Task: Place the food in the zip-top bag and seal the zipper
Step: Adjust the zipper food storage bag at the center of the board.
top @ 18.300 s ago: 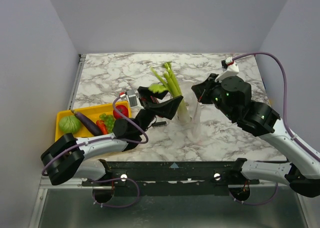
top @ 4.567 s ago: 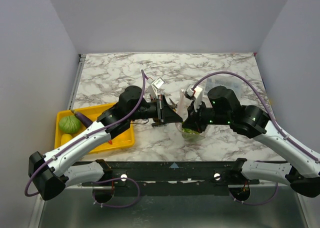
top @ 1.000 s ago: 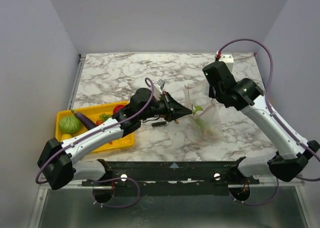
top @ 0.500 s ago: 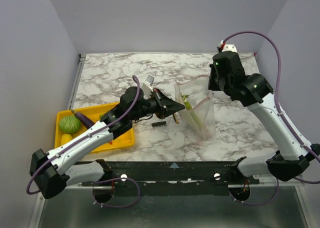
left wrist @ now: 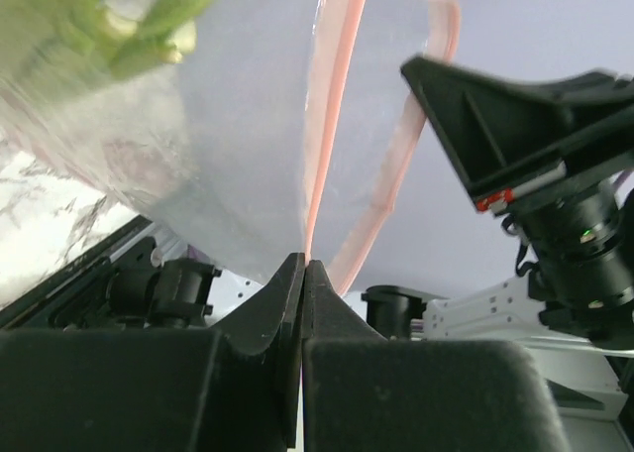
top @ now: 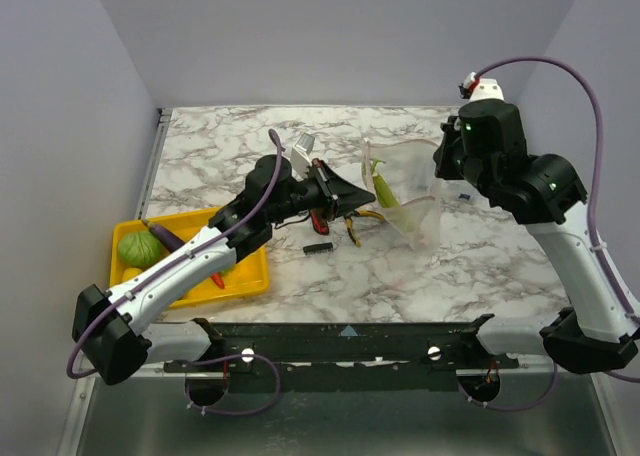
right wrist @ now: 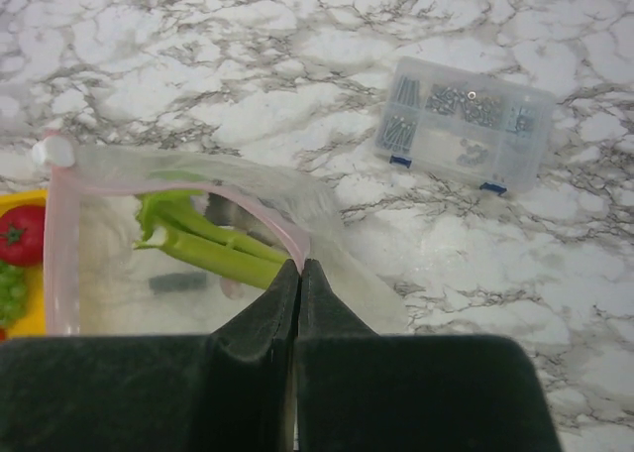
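Clearly the zip-top bag (top: 408, 191) hangs in the air over the middle of the table (top: 480, 266), strung between the two arms with its mouth gaping upward. Whether its lower corner touches the marble I cannot tell. The celery (right wrist: 203, 239) lies inside, slanting along the bag's length.

The zipper (left wrist: 327, 105) is what matters here. Its long axis runs from one gripper across to the other, and its two pink strips stand apart in a loop rather than pressed flat.

The left gripper (left wrist: 302, 264) has its fingers pressed together on the strip at the left end of the mouth. The right gripper (right wrist: 298, 266) pinches the rim at the opposite end, fingers likewise closed tight on the plastic.

Outward from there, the rest of the food, including the tomato (right wrist: 20, 236) and a green fruit (top: 138, 247), sits in the yellow tray (top: 180, 219), well off to the left of the bag. That side is nearer the left arm, so I judge that arm would have to let go of the strip to fetch more.
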You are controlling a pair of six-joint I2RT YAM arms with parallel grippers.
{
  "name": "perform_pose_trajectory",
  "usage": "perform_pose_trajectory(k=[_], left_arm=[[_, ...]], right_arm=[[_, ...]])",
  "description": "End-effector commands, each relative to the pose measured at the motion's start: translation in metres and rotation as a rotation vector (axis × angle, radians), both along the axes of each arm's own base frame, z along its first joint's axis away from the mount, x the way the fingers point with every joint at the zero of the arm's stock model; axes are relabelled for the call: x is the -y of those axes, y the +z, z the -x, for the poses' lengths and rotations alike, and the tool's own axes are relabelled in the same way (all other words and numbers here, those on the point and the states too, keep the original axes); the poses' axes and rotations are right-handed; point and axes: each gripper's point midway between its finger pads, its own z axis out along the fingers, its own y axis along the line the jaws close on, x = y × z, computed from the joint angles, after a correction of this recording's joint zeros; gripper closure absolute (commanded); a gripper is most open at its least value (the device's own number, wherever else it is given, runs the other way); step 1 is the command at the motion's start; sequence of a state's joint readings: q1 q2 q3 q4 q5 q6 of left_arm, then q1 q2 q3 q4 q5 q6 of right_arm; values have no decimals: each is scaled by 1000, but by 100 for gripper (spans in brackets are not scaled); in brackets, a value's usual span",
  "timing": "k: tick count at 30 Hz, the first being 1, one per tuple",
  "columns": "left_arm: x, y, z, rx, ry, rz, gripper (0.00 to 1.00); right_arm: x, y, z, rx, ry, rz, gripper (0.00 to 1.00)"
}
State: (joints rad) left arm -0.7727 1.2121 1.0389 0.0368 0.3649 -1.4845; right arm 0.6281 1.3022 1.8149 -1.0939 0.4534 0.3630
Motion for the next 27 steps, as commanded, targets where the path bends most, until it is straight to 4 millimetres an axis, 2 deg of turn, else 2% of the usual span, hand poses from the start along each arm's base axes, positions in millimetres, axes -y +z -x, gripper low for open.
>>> perform_pose_trajectory(k=[1,4,6,9,10,12,16,19,22,24,26,27], left_arm=[[10,10,-5,4,-49,49,100],[22,8,-5,-23,-84,83,100],[28,8,-3,-26,-108,86,100],[26,6,1,-6,-127,94,85],[23,8,2,20,-125,105,75],[14,3,6,60,-130,112,62],[-18,-9,16,157,-117,147,43],[-42,-22,24,257,-109,55,30],[-70,-26,33,418,-95,-123,25],[-91,-37,33,491,-70,-285,24],[-117,-55,27,506,-23,-478,24],[-137,-73,20,463,26,-609,24]], right_arm=[[19,13,17,45,0,18,99],[14,-14,14,-22,4,40,100],[11,-22,12,-30,7,39,100],[8,-21,8,-18,10,35,99],[9,-20,7,-15,7,41,100],[10,-20,5,-15,-4,56,99],[11,-21,3,-23,-11,69,100],[10,-24,4,-28,-1,64,100],[9,-25,5,-25,5,56,99],[9,-24,5,-22,8,52,100],[9,-21,6,-12,10,44,99],[9,-20,7,-7,12,40,99]])
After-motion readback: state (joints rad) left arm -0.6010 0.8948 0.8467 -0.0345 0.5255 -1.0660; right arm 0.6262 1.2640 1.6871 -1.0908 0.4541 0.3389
